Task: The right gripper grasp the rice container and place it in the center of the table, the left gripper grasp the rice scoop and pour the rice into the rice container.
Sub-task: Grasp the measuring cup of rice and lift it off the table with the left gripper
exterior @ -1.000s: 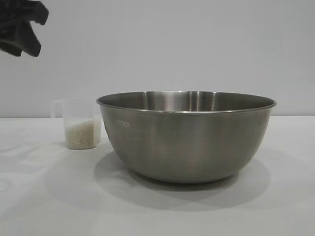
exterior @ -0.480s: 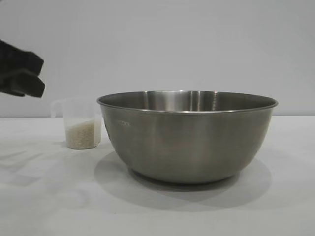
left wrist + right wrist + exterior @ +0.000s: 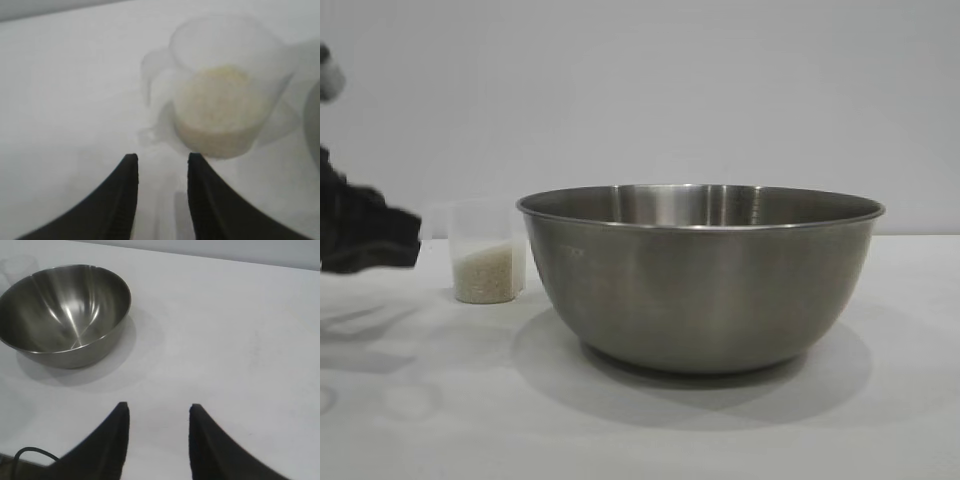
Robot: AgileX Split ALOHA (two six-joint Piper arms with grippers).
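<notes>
The left gripper (image 3: 365,240) had dropped from the upper left of the frame to cup height, just left of the rice scoop (image 3: 485,252), fingers (image 3: 122,200) parted and holding nothing. The rice container (image 3: 700,275) already sat mid-surface (image 3: 420,400), empty. The right gripper (image 3: 156,440) hung back, fingers spread. A grasp on the scoop looked imminent.

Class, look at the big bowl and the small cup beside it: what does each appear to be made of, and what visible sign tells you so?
The bowl: apparently stainless steel with a brushed finish, given its grey sheen, streaky reflections and thin rolled rim. The cup: probably clear plastic, slightly frosted, since the rice inside shows through its wall.
</notes>
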